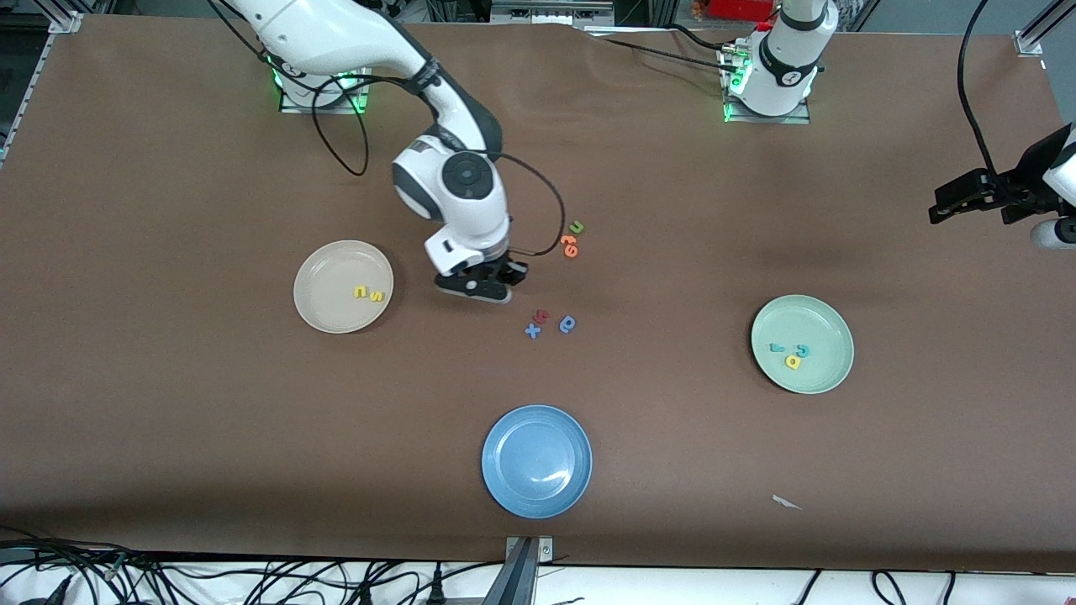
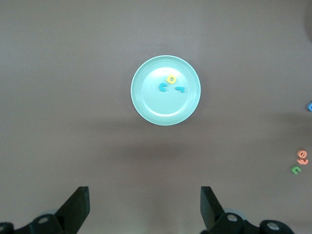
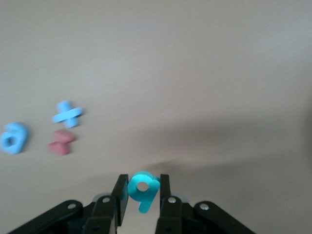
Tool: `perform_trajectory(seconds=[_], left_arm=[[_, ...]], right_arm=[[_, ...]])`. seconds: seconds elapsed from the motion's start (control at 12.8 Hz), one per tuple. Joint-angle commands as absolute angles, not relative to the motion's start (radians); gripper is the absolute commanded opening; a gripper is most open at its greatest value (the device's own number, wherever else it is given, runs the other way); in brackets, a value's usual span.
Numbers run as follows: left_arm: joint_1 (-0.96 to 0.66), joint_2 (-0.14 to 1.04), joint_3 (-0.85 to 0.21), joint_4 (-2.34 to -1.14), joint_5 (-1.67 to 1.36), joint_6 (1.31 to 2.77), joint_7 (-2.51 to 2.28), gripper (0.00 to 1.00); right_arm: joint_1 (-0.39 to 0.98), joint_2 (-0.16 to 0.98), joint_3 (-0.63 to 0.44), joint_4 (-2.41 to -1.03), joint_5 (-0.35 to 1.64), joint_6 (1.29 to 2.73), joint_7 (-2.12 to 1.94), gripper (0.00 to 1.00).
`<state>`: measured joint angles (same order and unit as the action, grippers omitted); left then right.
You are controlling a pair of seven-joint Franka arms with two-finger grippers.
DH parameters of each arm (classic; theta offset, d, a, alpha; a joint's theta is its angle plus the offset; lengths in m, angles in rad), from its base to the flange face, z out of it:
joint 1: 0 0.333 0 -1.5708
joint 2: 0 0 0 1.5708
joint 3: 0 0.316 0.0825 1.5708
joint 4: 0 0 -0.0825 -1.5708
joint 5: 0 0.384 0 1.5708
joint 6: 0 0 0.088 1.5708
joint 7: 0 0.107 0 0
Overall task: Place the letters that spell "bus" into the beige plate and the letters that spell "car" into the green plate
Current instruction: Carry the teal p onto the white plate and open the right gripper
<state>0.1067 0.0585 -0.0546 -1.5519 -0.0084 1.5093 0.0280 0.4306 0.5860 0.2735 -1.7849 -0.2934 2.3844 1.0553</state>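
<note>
Right end effector (image 3: 141, 195) has its fingers pinched on the teal b (image 3: 142, 189), held a little way above the table (image 1: 168, 168), still well short of the beige plate (image 1: 324, 315), on the side toward the loose letters. Carry it over the beige plate's middle, get low before you let go so the foam doesn't bounce off the rim, and drop it clear of the yellow u (image 1: 361, 291) and yellow s (image 1: 377, 296) already lying in there. Judging by that, b is the last letter needed.

Left end effector (image 2: 145, 207) is spread wide, holding nothing, parked high off toward the left arm's end of the table, well apart from the beige plate; that arm waits. Leave it.

Green plate (image 1: 824, 382) sits well apart from the beige plate toward the left arm's end, and it has the teal c (image 2: 163, 87), yellow a (image 2: 171, 78) and teal-blue r (image 2: 180, 89) inside, so "car" looks done.

Counts:
- plates: three — beige, green, blue plate (image 1: 504, 496), which holds nothing
- letters in beige plate: two
- letters in green plate: three
- letter in grip: one
- loose letters on the table between beige and green plates: six — green u (image 1: 577, 227), two orange letters (image 1: 570, 245), a blue x (image 1: 532, 331), a red letter (image 1: 542, 317), a blue round letter (image 1: 567, 324)

Don't touch the loose ones.
</note>
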Motion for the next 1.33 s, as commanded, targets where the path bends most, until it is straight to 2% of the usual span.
perform_trajectory(seconds=[0.0,0.31,0.47,0.55,0.62,0.7,0.94,1.25], left_arm=[[0.114,0.052,-0.060,-1.554,0.011,1.509,0.051,1.00],[0.114,0.052,-0.060,-1.554,0.011,1.509,0.051,1.00],[0.114,0.052,-0.060,-1.555,0.012,1.509,0.051,1.00],[0.114,0.052,-0.060,-1.555,0.011,1.509,0.051,1.00],[0.114,0.052,-0.060,-1.555,0.011,1.509,0.051,1.00],[0.114,0.052,-0.060,-1.555,0.012,1.509,0.051,1.00],[0.114,0.052,-0.060,-1.555,0.012,1.509,0.051,1.00],[0.114,0.052,-0.060,-1.555,0.012,1.509,0.051,1.00]], right_arm=[[0.309,0.474,0.285,-1.942,-0.301,2.390,0.880,0.02],[0.128,0.332,0.293,-2.048,-0.296,2.300,0.593,0.04],[0.059,0.276,0.307,-2.103,-0.295,2.275,0.496,0.09],[0.036,0.261,0.307,-2.129,-0.295,2.282,0.473,0.34],[0.022,0.252,0.307,-2.147,-0.295,2.283,0.466,0.71],[0.012,0.239,0.308,-2.163,-0.295,2.283,0.466,1.00],[-0.005,0.187,0.314,-2.203,-0.293,2.273,0.457,1.00],[-0.005,0.146,0.345,-2.180,-0.250,2.235,0.446,1.00]])
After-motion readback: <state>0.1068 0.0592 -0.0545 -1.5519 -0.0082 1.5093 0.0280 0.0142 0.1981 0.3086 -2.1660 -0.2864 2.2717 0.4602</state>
